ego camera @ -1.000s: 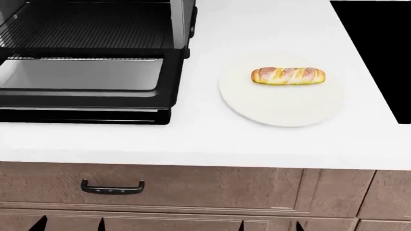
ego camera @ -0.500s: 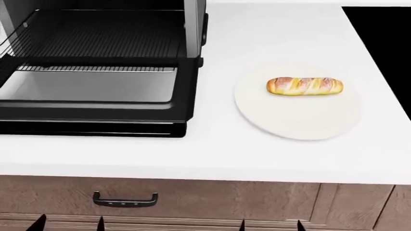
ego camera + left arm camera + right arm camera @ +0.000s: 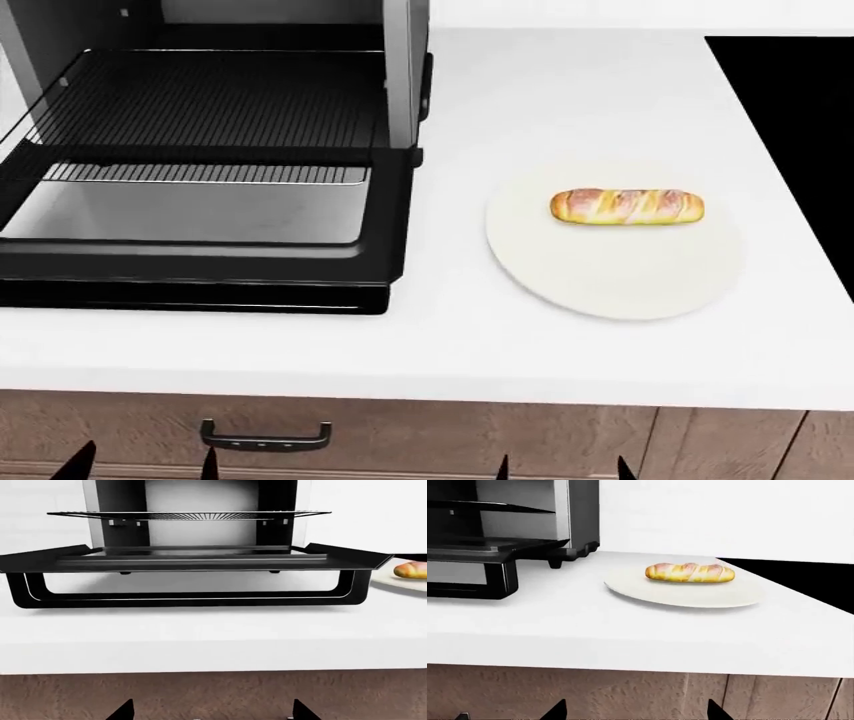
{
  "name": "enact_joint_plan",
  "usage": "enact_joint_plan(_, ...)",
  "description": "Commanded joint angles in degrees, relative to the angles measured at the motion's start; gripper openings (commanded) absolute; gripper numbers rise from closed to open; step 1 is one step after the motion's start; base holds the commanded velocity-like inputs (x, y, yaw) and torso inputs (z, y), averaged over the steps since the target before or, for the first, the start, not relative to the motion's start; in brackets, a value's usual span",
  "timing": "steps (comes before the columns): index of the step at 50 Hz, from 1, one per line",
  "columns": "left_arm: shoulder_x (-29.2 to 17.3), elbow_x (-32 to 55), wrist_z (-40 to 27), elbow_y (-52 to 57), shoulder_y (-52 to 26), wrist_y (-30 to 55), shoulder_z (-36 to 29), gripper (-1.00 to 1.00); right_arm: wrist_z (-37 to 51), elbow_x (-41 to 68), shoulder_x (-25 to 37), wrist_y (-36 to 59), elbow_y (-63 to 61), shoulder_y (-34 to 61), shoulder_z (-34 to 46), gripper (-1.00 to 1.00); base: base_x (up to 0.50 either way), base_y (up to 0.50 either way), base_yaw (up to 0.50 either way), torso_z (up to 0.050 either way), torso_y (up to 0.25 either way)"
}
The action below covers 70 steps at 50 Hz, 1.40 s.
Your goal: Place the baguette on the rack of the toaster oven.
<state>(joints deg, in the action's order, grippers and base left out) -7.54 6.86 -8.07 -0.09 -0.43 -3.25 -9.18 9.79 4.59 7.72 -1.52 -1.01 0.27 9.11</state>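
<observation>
The baguette [image 3: 627, 207] is seen lying lengthwise on a round white plate [image 3: 607, 285], toward the plate's far side, untouched. The plate rests on the white surface [image 3: 454, 330], to the right of the toaster oven [image 3: 400, 60] and apart from it. The oven's door [image 3: 200, 215] is folded down flat, and the rack [image 3: 214, 100] is exposed above and behind it, bare.

Step in hand, as judged: approach for the pick-up; no grasp is made yet. The loaf is best taken across its short width near the middle, from above, so that it stays level. It should then be carried over the lowered door and set down along the rack's wires, well inside the rim.

Pincers: only dark tips are caught at the lower edge of each wrist view [image 3: 554, 711], well apart from the loaf. Nothing is held or touched by either. Both stand open.
</observation>
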Motion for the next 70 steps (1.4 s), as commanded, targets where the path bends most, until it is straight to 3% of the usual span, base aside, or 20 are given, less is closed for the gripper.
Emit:
enact_joint_plan(1,-0.5,0.6,-0.4,0.0,0.1,-0.3,-0.6,1.0,0.6,0.4,0.4,0.1,0.1,0.1,0.5,1.0,0.0,0.0,0.0,0.05,0.0)
enact_joint_plan(9,-0.8,1.0,-0.6,0.0,0.1,-0.5,-0.8,1.0,0.9,0.7,0.7,0.1,0.0,0.1,0.8,1.0,0.0,0.0,0.0,0.05,0.0)
enact_joint_plan(26,-1.3,2.2,-1.2,0.5,-0.6,2.4,-1.8,1.0,1.5,1.7,1.3,1.0,-0.8,0.2,1.3,1.0,0.0,0.0,0.0,0.0,0.0)
enact_joint_plan(29,-2.3,5.1,-0.6,5.9,0.2,7.5,-1.4,1.0,1.6,3.9,1.9,4.3,-5.3,-0.3,0.3,1.0,0.0,0.0,0.0,0.0,0.0)
enact_joint_plan(35,-6.0,7.6,-2.1,20.2,-2.7,25.4,-1.7,1.0,2.5,9.5,3.9,18.4,-17.9,2.4,-1.2,1.0,0.0,0.0,0.0,0.0,0.0)
enact_joint_plan(46,-10.6,17.8,-6.4,37.9,-12.5,51.7,5.0,1.0,6.9,16.1,9.4,45.3,-37.7,13.8,-4.9,1.0,0.0,0.0,0.0,0.0,0.0)
enact_joint_plan(52,-10.1,28.4,-9.1,45.3,-21.8,68.5,14.2,1.0,10.1,19.8,10.1,56.2,-43.9,20.6,-9.6,1.0,0.0,0.0,0.0,0.0,0.0)
enact_joint_plan(59,-10.7,32.5,-10.8,46.9,-23.7,74.8,21.0,1.0,8.8,24.6,11.8,63.4,-46.1,22.6,-13.5,1.0,0.0,0.0,0.0,0.0,0.0)
enact_joint_plan(70,-13.3,33.2,-11.8,48.2,-25.5,77.6,21.3,1.0,9.8,23.2,11.9,61.1,-45.5,20.4,-13.4,1.0,0.0,0.0,0.0,0.0,0.0)
